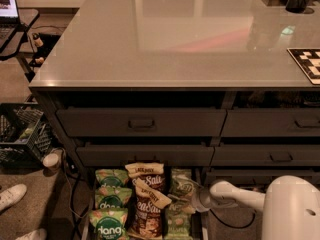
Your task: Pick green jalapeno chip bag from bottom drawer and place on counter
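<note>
The olive bag (181,186) is seen lying in the drawer (203,229), at the back of the right-hand row. A second olive bag (178,219) (the same kind) is laid just in front of it. The pincer (196,198) is held low at the right edge of the back olive bag, touching it or very near it. It cannot be told if the pincer is apart, together or clamped on the bag. The pincer is carried by a white arm (235,196) that is stretched in from the right.

The middle row of the drawer is filled by two brown Sea Salt bags (147,199). The left row is filled by three bright green dang bags (111,204). The drawer is pulled out near the floor.

Above it, two more drawers (142,123) are kept shut. Over them the shiny grey worktop (175,44) is spread wide. A checked board (306,64) is laid at its right edge. On the floor to the left, a dark crate (20,134) and a white shoe (12,196) can be seen.
</note>
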Available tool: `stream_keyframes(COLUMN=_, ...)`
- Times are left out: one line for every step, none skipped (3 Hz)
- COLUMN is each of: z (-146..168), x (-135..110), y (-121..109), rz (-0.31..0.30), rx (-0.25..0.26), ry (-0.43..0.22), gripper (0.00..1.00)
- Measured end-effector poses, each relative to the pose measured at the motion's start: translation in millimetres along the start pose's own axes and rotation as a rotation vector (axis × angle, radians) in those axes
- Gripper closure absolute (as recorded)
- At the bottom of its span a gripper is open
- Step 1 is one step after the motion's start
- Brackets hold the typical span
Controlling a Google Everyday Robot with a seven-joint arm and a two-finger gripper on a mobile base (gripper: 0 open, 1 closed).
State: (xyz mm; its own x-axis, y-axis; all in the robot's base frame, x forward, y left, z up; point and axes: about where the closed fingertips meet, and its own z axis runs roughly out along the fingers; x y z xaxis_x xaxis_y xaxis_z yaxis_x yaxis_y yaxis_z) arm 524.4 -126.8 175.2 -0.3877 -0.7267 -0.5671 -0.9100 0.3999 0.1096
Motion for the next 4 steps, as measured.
stream_keyframes(z=0.0, x=0.0, y=0.0, rz=0.000, rx=0.000, ry=0.000, gripper=0.79)
stream_keyframes(z=0.0, x=0.0, y=0.0, rz=0.000, rx=0.000, ry=0.000, gripper=1.00)
stream_keyframes(z=-16.2, x=-16.3, y=0.6, rz=-0.015, rx=0.009, ry=-0.024, gripper=1.00)
stream_keyframes(z=-50.7, x=-42.6, y=5.9, rz=0.002, rx=-0.003, ry=-0.047, gripper=1.00)
